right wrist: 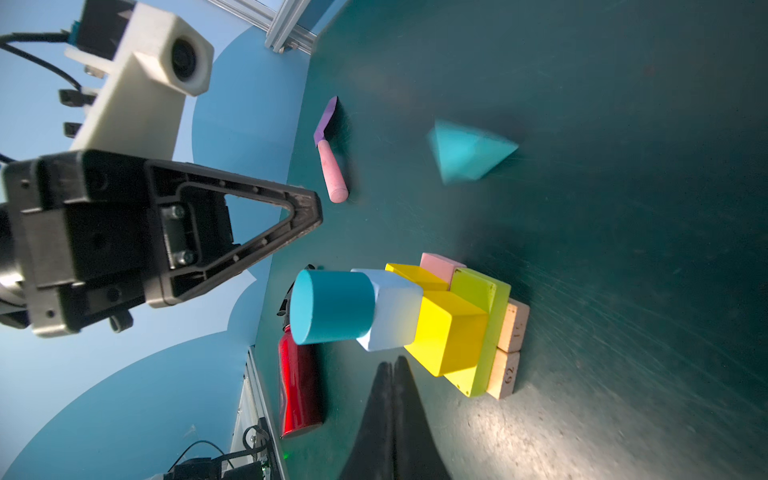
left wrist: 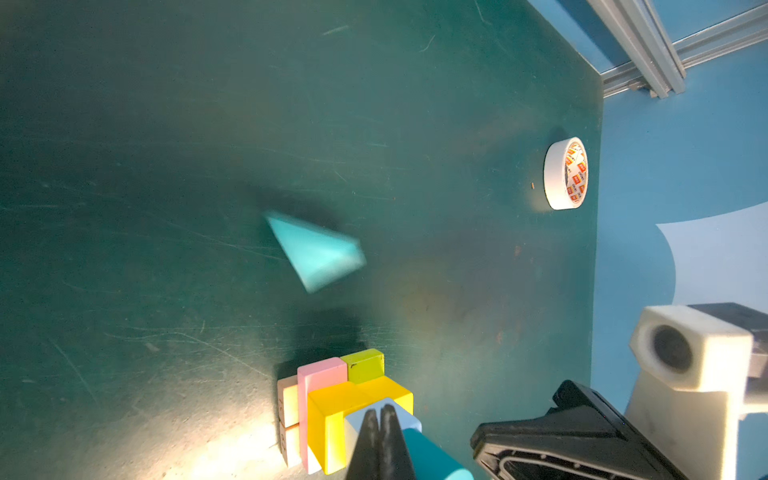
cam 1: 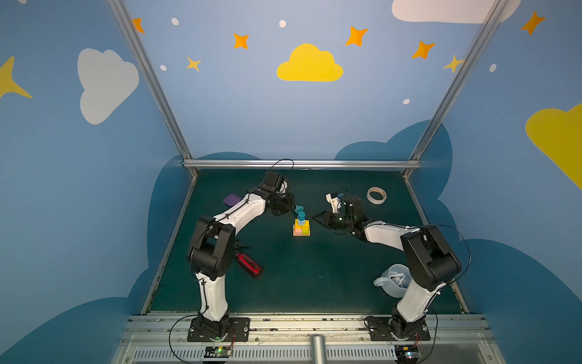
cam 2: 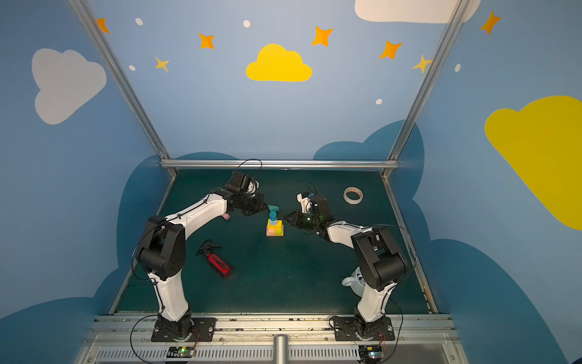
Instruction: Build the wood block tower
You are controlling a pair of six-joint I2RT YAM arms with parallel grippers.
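In both top views the tower [cam 1: 301,229] [cam 2: 275,229] stands mid-mat: tan bars [right wrist: 511,332], pink [left wrist: 320,376] and lime [right wrist: 478,291] slabs, yellow cubes [right wrist: 449,332], a pale-blue cube [right wrist: 395,311] and the teal cylinder [cam 1: 301,216] [right wrist: 332,307] on top. The teal house-shape [cam 1: 299,208] [left wrist: 316,253] [right wrist: 469,151] is just behind the tower. It is blurred, nothing holds it, and I cannot tell whether it rests on the mat. My left gripper [cam 1: 293,206] [left wrist: 379,411] is shut and empty beside it. My right gripper [cam 1: 314,217] [right wrist: 392,365] is shut and empty, right of the tower.
A red bottle [cam 1: 249,265] lies front left near the left arm. A purple spatula [cam 1: 232,199] lies at the back left, a tape roll [cam 1: 376,195] at the back right, and a pale mug [cam 1: 393,280] at the front right by the right arm.
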